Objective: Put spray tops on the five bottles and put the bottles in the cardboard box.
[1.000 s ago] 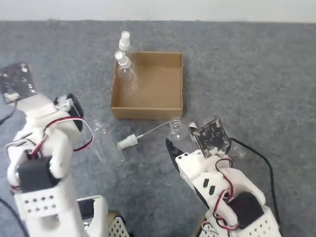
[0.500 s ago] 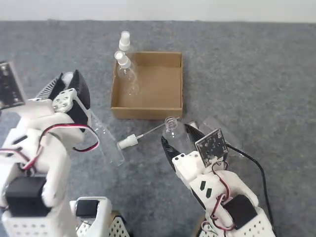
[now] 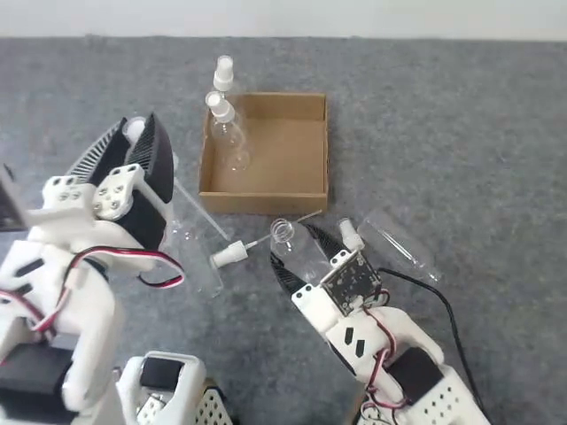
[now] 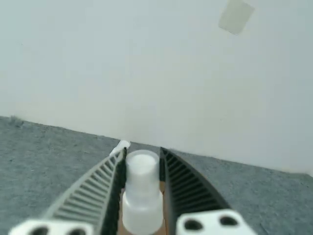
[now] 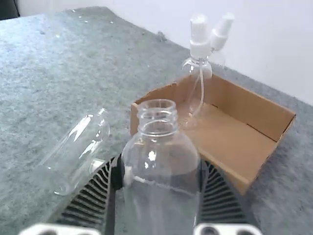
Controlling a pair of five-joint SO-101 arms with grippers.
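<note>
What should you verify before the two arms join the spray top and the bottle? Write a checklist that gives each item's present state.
1. Hold of the right tool on the open bottle: ok, shut.
2. Hold of the left tool on the spray top: ok, shut.
3. Open bottle has no top yet: ok.
4. Spray top above the open bottle: not ok, they are apart in the high view.
5. Bare floor left in the cardboard box: ok.

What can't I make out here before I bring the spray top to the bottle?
Left wrist view: lower part of the spray top, cut off by the bottom edge.
Right wrist view: base of the held bottle, cut off likewise.
High view: neck end of the lying bottle, partly under the left arm.
</note>
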